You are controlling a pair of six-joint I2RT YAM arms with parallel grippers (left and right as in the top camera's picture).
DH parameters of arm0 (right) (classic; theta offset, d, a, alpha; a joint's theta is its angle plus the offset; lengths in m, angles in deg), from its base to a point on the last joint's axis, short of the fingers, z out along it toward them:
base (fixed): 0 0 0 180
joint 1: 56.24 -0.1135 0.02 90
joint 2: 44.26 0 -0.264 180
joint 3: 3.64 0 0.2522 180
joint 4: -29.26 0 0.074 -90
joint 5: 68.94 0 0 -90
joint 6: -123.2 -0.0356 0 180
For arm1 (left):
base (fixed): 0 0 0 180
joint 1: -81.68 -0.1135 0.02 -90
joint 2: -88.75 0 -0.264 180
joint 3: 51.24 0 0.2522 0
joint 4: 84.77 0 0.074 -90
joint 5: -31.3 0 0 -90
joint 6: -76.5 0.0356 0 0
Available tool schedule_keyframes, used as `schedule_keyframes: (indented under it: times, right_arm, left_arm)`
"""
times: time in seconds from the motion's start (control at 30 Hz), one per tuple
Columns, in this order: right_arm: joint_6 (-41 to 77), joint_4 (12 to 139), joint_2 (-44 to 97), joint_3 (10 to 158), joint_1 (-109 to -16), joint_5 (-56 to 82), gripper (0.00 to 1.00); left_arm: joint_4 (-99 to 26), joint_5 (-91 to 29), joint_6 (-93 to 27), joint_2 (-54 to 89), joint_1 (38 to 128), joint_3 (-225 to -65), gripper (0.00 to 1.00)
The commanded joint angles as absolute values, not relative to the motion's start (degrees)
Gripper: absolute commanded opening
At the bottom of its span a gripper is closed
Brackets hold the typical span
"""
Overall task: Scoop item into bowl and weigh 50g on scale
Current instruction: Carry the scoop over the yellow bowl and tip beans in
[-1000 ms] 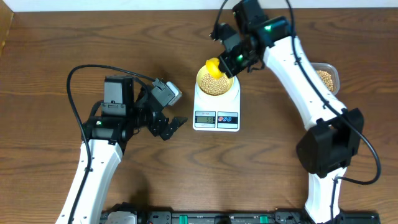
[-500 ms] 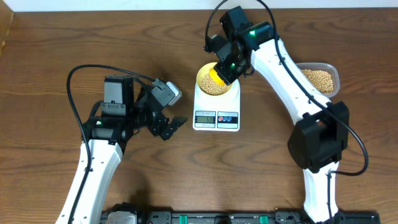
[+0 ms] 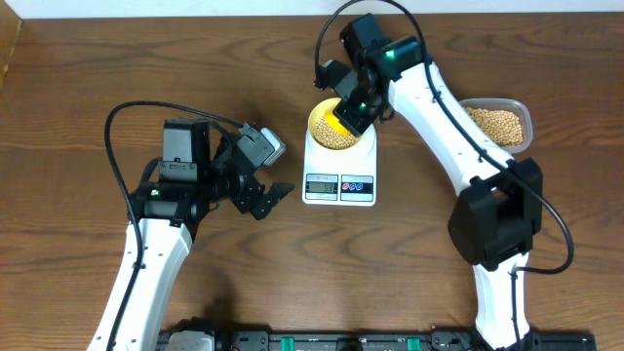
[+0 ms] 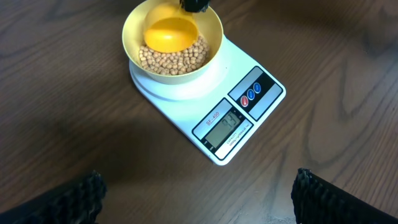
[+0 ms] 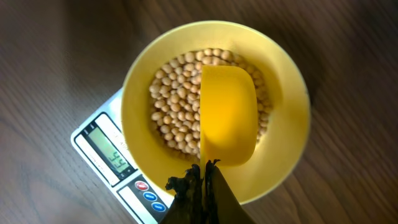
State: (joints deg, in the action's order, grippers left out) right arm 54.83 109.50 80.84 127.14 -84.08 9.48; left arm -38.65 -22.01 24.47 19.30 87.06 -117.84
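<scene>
The pale yellow bowl (image 3: 337, 127) stands on the white scale (image 3: 339, 168) and holds tan beans (image 5: 174, 106). My right gripper (image 5: 205, 177) is shut on the handle of a yellow scoop (image 5: 227, 115), whose empty cup lies inside the bowl over the beans. The bowl (image 4: 172, 43), scoop (image 4: 169, 34) and scale display (image 4: 227, 123) also show in the left wrist view. My left gripper (image 3: 263, 200) is open and empty, hovering left of the scale.
A clear plastic tub (image 3: 499, 123) with more beans stands to the right of the scale, beside the right arm. The wooden table (image 3: 78, 97) stretches left and forward.
My right gripper has moved down, bringing the scoop from above the bowl's rim into the bowl. The left arm has not moved.
</scene>
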Motion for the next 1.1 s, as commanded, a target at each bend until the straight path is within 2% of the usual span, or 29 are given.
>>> schedule_keyframes:
  times: [0.0,1.07]
  right_arm:
    - [56.64,109.69,81.48,127.38,-85.41,10.07,0.01]
    - [55.05,110.52,81.45,127.33,-85.02,5.53,0.01]
  left_arm:
    - [-38.69,-22.34,25.26,18.97,86.78,-118.43,0.98]
    - [-38.69,-22.34,25.26,18.97,86.78,-118.43,0.98]
